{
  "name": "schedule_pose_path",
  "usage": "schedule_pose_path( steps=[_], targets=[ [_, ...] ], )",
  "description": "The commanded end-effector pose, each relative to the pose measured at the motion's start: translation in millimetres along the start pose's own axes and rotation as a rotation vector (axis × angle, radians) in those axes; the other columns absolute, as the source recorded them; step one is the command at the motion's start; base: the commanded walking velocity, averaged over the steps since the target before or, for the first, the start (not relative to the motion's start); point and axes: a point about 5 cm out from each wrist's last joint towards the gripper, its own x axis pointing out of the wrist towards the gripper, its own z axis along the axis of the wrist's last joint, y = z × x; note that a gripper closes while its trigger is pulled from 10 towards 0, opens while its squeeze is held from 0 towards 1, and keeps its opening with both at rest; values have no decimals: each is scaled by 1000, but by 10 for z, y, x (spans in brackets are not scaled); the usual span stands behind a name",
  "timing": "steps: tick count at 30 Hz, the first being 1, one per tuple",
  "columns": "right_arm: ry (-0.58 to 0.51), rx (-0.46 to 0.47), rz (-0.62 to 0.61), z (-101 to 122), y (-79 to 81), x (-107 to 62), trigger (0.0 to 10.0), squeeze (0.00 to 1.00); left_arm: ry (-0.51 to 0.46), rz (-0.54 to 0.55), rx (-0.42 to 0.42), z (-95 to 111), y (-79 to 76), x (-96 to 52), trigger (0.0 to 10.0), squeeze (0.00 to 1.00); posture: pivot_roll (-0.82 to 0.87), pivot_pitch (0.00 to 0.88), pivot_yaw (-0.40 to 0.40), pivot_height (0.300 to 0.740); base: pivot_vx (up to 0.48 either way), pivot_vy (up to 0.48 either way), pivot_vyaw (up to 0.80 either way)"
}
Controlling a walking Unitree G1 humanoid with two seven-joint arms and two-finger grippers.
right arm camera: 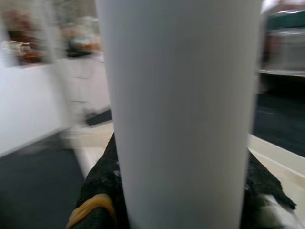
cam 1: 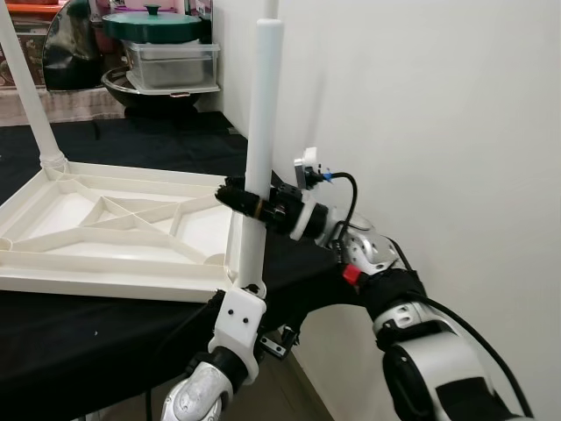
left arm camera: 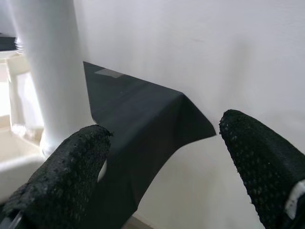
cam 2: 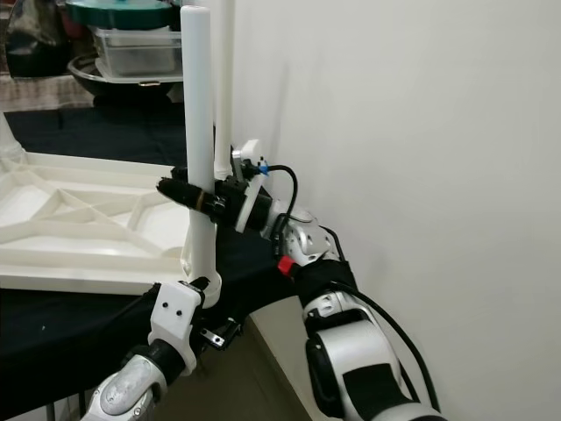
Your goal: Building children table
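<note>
Your right gripper (cam 1: 238, 196) clamps the upright white leg (cam 1: 260, 132) at the upturned tabletop's (cam 1: 105, 219) near right corner. Your left gripper (left arm camera: 162, 162), fingers spread wide, sits just below that corner.

- Plain white painted wall (cam 1: 456, 114) along the right side, evenly lit, bare and smooth.
- Black cloth-covered work surface (cam 1: 105, 338) spread in front, its edge hanging down beside the wall.
- Strip of brownish floor (cam 2: 263, 377) showing between cloth edge and wall foot.
- Far back, dark green round lid with knob (cam 1: 153, 22) resting on a clear rectangular plastic container (cam 1: 173, 63), both stacked above a dark round basin (cam 1: 145, 89).
- Soft daylight-like brightness, faint shadows on wall.
</note>
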Motion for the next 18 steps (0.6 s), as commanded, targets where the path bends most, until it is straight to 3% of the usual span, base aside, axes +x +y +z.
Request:
schedule_pose_path(
  steps=[1, 2, 3, 4, 5, 6, 7, 9, 10, 14, 15, 16, 17, 18],
  targets=[
    [111, 28, -328, -223, -258, -139, 0, 0, 8, 6, 2, -19, -3, -5, 10000, 0, 90, 13, -126, 740, 0, 0, 0],
    [111, 28, -328, -223, -258, -139, 0, 0, 8, 6, 2, -19, -3, -5, 10000, 0, 90, 13, -126, 740, 0, 0, 0],
    [141, 29, -540, -248, -404, -234, 0, 0, 9, 5, 3, -20, -2, -5, 10000, 0, 90, 14, -126, 740, 0, 0, 0],
    [141, 29, -540, -248, -404, -234, 0, 0, 9, 5, 3, -20, -2, -5, 10000, 0, 90, 14, -126, 740, 0, 0, 0],
    [157, 29, -682, -267, -492, -305, 0, 0, 9, 5, 4, -21, -2, -5, 10000, 0, 90, 14, -126, 740, 0, 0, 0],
    [157, 29, -682, -267, -492, -305, 0, 0, 9, 5, 4, -21, -2, -5, 10000, 0, 90, 14, -126, 740, 0, 0, 0],
    [141, 37, -884, -286, -557, -392, 0, 0, 6, 7, 9, -14, 3, -7, 10000, 0, 90, 14, -122, 740, 0, 0, 0],
    [123, 41, -909, -291, -539, -388, 0, 0, 0, 14, 15, -6, 9, -10, 10000, 0, 90, 14, -122, 740, 0, 0, 0],
    [101, 46, -932, -300, -503, -378, 4784, 0, -10, 29, 23, 14, 24, -22, 10000, 0, 89, 18, -121, 740, 0, 0, 0],
    [88, 42, -954, -306, -479, -366, 4784, 0, -17, 40, 25, 33, 36, -36, 10000, 0, 89, 18, -121, 740, 0, 0, 0],
    [43, 51, -881, -288, -419, -290, 10000, 0, -23, 54, 46, 45, 48, -60, 10000, 0, 90, 17, -122, 740, 0, 0, 0],
    [8, 49, -794, -280, -365, -236, 10000, 1000, -35, 68, 66, 60, 55, -79, 10000, 0, 92, 19, -124, 740, 0, 0, 0],
    [-4, 43, -715, -289, -311, -183, 10000, 1000, -45, 74, 81, 74, 57, -91, 10000, 0, 92, 19, -126, 740, 0, 0, 0],
    [-4, 43, -715, -289, -311, -183, 10000, 1000, -45, 74, 81, 74, 57, -91, 10000, 0, 92, 19, -126, 740, 0, 0, 0]
  ],
)
